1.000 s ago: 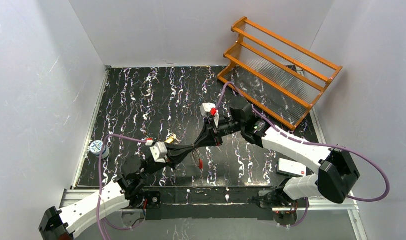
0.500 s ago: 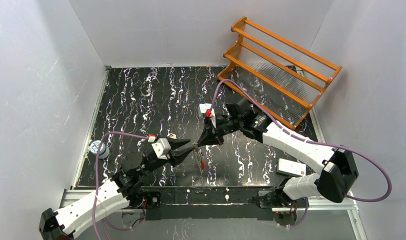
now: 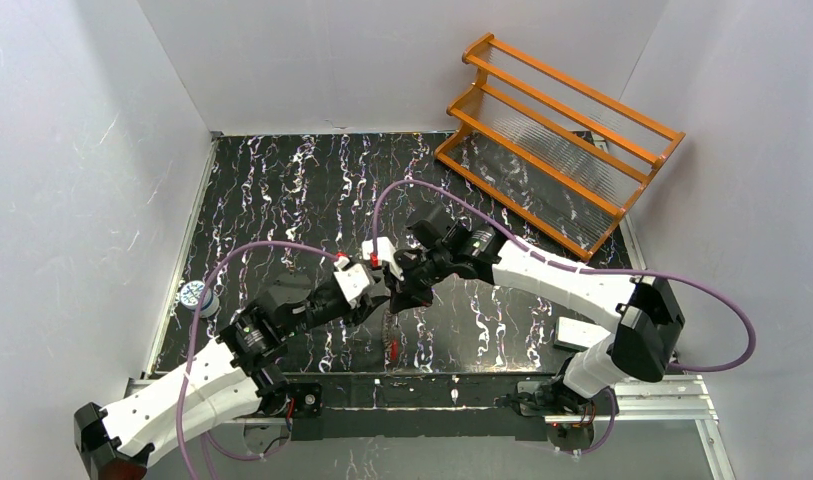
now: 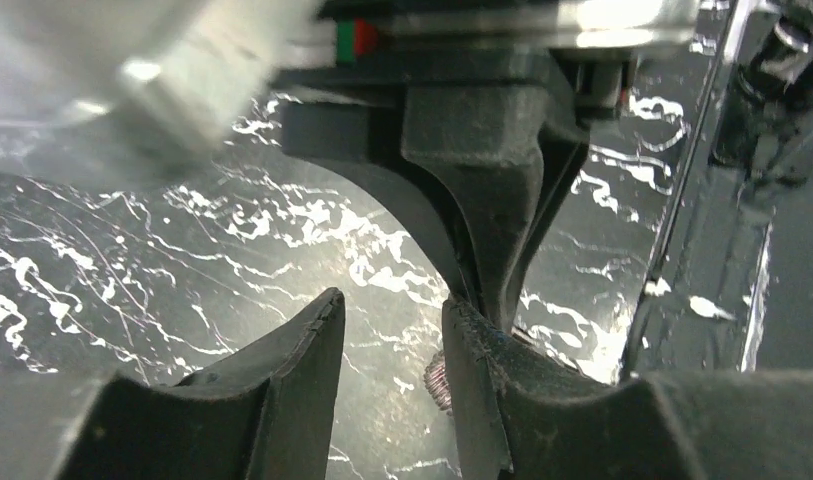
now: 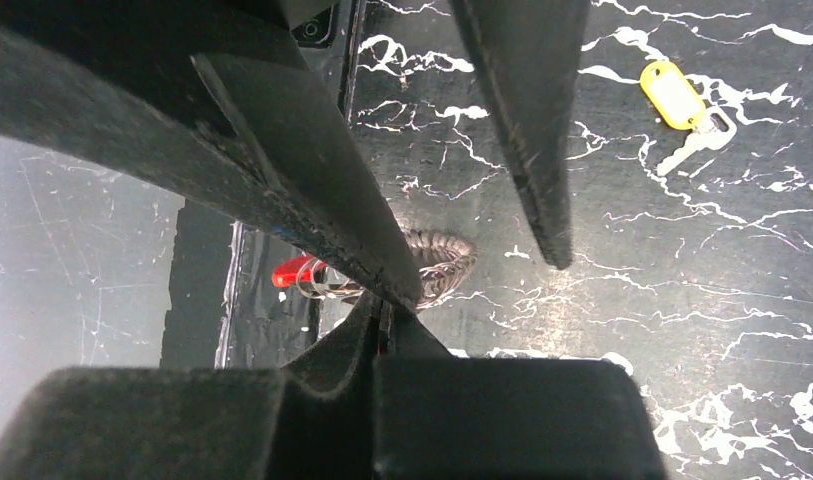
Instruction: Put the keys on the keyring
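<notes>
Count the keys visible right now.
1, on the table in the right wrist view: a silvery key with a yellow tag. Others may be hidden.

The left arm (image 3: 182,395) and right arm (image 3: 557,280) had white shells, black joints and a purple cable (image 3: 739,330) each. The left gripper (image 4: 392,310) had scuffed black fingers (image 4: 282,380); a red-green mark (image 4: 357,38) showed at twelve o'clock.

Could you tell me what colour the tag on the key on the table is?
Yellow; the tag shows best in the right wrist view.

White walls (image 3: 92,150) stand around a black bench (image 3: 282,190) with white squiggles. An orange rack (image 3: 557,140) sits in the far right corner.
</notes>
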Robot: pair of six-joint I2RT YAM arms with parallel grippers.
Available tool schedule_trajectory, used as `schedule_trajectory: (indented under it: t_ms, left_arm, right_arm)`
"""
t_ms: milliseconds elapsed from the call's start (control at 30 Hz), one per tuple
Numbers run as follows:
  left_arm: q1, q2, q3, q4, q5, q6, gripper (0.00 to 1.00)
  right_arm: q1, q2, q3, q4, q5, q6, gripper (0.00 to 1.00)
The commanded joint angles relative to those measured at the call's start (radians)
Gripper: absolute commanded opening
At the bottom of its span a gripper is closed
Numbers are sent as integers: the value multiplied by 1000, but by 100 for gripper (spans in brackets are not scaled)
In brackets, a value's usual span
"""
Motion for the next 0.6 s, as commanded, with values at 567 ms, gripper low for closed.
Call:
schedule_trajectory:
  t_ms: [567]
  left_arm:
    - [0, 139, 78, -151, 224, 65, 27]
  right_arm:
    - [8, -5, 24, 31, -13, 6, 1]
